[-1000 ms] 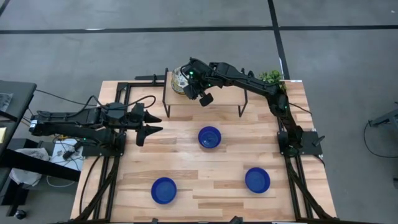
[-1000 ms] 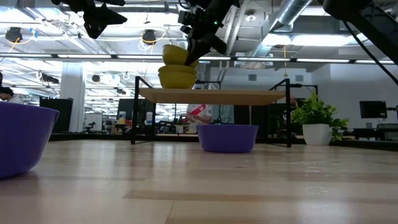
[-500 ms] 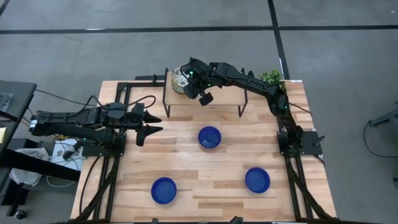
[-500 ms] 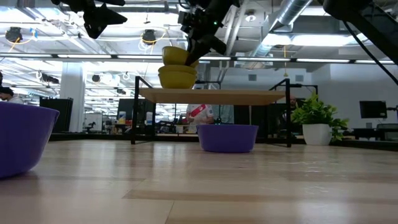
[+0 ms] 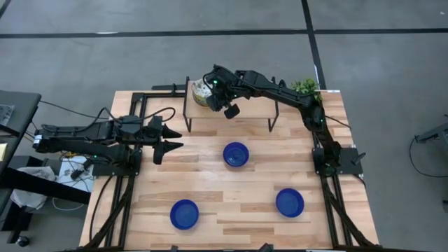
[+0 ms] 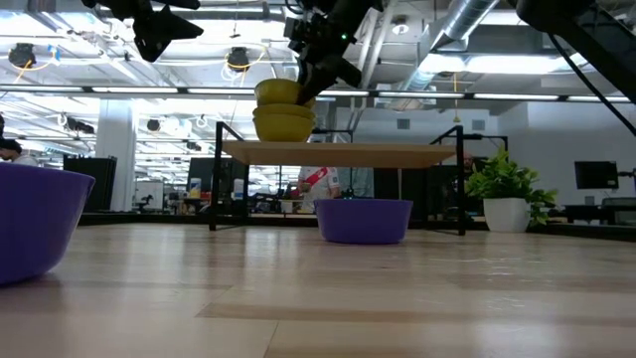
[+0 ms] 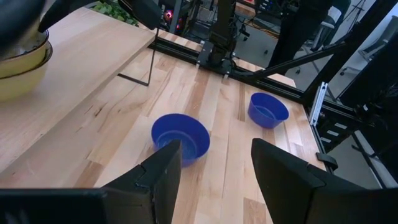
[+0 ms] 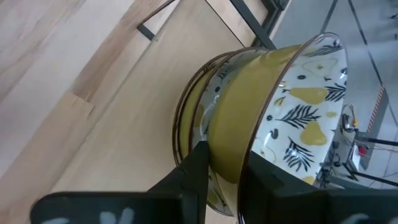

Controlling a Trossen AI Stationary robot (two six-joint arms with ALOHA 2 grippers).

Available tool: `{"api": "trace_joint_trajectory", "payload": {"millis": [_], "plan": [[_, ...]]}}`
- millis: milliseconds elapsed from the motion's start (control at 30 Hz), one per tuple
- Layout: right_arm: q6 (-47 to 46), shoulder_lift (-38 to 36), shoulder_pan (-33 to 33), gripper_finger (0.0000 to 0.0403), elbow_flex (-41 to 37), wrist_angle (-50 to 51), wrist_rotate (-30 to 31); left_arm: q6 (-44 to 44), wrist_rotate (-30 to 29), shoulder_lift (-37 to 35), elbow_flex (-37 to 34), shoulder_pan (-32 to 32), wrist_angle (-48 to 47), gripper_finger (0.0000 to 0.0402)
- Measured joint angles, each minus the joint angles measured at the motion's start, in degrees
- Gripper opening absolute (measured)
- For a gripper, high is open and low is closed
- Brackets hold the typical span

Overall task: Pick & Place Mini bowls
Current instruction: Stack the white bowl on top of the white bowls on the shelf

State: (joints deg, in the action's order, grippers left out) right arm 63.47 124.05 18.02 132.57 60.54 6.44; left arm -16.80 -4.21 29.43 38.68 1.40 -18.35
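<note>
Three glossy blue mini bowls stand on their bases on the table: one in the middle, one near-left, one near-right. A stack of patterned bowls, yellow outside and white inside with pears and leaves, sits on a raised wooden shelf. My right gripper is over the stack, starting to open around the top bowl's wall. My left gripper hovers open at the table's left side, clear of everything. My right gripper has loosened its fingers around the top patterned bowl's wall just below the rim, one finger on the yellow outside and one on the patterned inside. It comes from above, slanting down. The bowl is tilted, and its underside nests in the bowl beneath.
The shelf stands on thin black legs at the table's far side, with a blue bowl in front of it. A small green potted plant sits at the far right corner. Black frame rails run along both table sides.
My right gripper has opened a little, and the top patterned bowl has stayed on the stack, still tilted. The left arm and the blue bowls have kept still.
</note>
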Motion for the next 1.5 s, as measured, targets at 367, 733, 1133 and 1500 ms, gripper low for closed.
{"api": "trace_joint_trajectory", "payload": {"millis": [367,733,1133,1500], "plan": [[-6.35,0.00,-0.04,0.0084,0.00,-3.39,1.37,0.02,-0.02,0.00,0.00,0.00,0.00,0.0192],[-7.03,0.00,-0.89,0.0131,0.00,-3.50,1.91,0.02,-0.02,0.00,0.00,-0.01,0.00,0.0192],[-4.97,-0.01,-5.90,0.0161,0.00,-3.52,19.41,1.53,-0.02,0.00,0.00,0.01,0.00,0.0192],[-5.05,-1.51,-8.76,0.0150,0.04,-3.84,26.65,1.53,-0.02,0.00,0.00,0.01,0.02,0.0192]]}}
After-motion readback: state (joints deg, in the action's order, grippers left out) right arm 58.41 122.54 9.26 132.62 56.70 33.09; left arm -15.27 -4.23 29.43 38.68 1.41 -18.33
